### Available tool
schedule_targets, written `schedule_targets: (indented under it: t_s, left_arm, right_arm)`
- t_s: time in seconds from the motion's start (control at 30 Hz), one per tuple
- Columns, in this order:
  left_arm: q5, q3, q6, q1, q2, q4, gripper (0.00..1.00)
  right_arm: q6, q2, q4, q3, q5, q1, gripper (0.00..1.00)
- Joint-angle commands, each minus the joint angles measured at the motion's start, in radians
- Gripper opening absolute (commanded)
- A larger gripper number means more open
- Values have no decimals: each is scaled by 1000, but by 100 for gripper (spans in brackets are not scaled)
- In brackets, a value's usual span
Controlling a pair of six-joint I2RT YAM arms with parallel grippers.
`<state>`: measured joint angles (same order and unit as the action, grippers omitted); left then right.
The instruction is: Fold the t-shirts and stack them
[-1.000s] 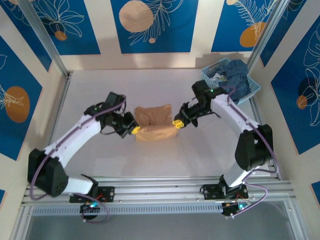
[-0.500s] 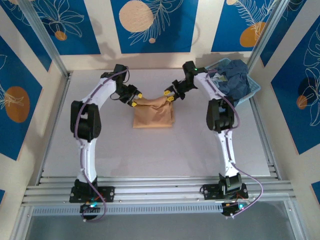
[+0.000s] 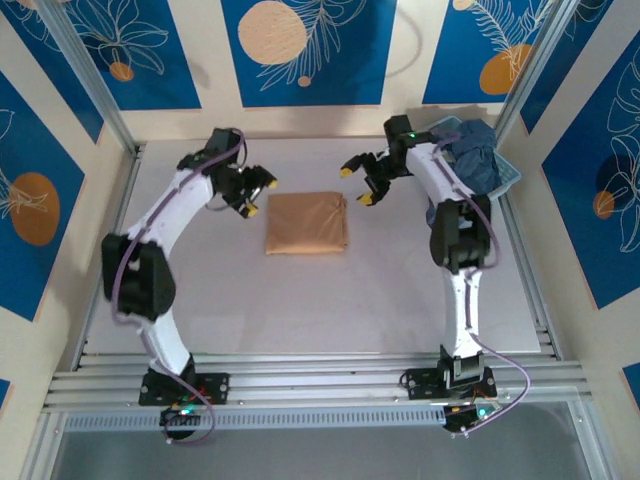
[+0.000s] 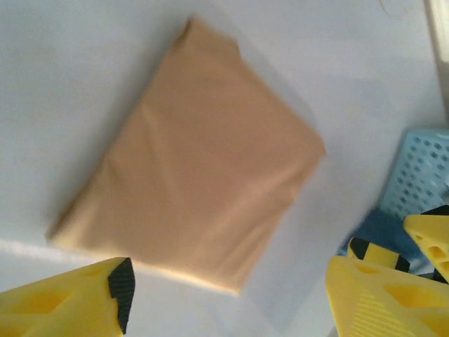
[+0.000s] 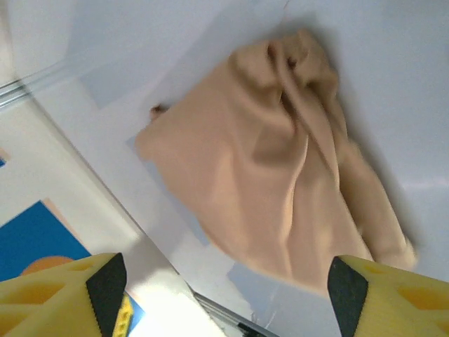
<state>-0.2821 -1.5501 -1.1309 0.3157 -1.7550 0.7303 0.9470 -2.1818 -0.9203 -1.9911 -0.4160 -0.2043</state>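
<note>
1. The tan-orange t-shirt (image 3: 306, 222) lies folded into a near-square packet on the white tabletop (image 3: 300, 300). It sits about midway between the left and right edges and closer to the far edge than to the near one.
2. The left hand (image 3: 258, 196) is just beside the packet's far-left corner and apart from the cloth. Its yellow, black-tipped fingers (image 4: 63, 305) stand spread wide, and nothing is held between them.
3. The right hand (image 3: 357, 185) is near the packet's far-right corner and is also clear of the cloth. Its fingers (image 5: 393, 302) are parted wide and grip nothing.
4. The shirt therefore rests free on the tabletop between the two hands.
5. In the left wrist view the packet lies flat with straight sides, and a paler layered edge shows along the side nearest the camera.
6. In the right wrist view the cloth looks softer and creased, with a few ridges running across it. That picture is somewhat blurred.
7. The denim-blue t-shirts (image 3: 475, 150) are heaped in a light-blue lattice basket (image 3: 510, 172) at the far right corner of the tabletop. Some of the cloth spills over its rim.
8. Both arms reach from the near edge towards the far part of the tabletop.
</note>
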Motion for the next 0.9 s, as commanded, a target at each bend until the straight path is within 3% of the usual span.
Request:
schedule_targets:
  t_s: [0.0, 0.13, 0.2, 0.27, 0.37, 0.6, 0.73, 0.87]
  left_arm:
    - [6, 247, -192, 119, 104, -156, 67]
    - [67, 436, -454, 277, 129, -448, 64]
    - [111, 476, -547, 323, 94, -545, 68]
    - [188, 552, -649, 361, 61, -744, 73]
    - [246, 589, -760, 392, -15, -931, 75]
    - [302, 542, -836, 424, -165, -1062, 73]
    - [345, 513, -850, 421, -227, -1102, 61]
    - [366, 470, -855, 394, -300, -1135, 35]
  right_arm:
    - [-58, 239, 114, 242, 54, -19, 75]
    - [-44, 508, 289, 597, 42, -35, 71]
    - [-35, 611, 367, 727, 21, -37, 70]
    - [-21, 689, 419, 826, -8, -35, 71]
    - [-45, 726, 378, 861, -20, -32, 71]
    - [-92, 755, 334, 867, -56, -1, 71]
    - [-100, 759, 329, 882, -75, 8, 71]
    - [-82, 755, 346, 905, -93, 11, 70]
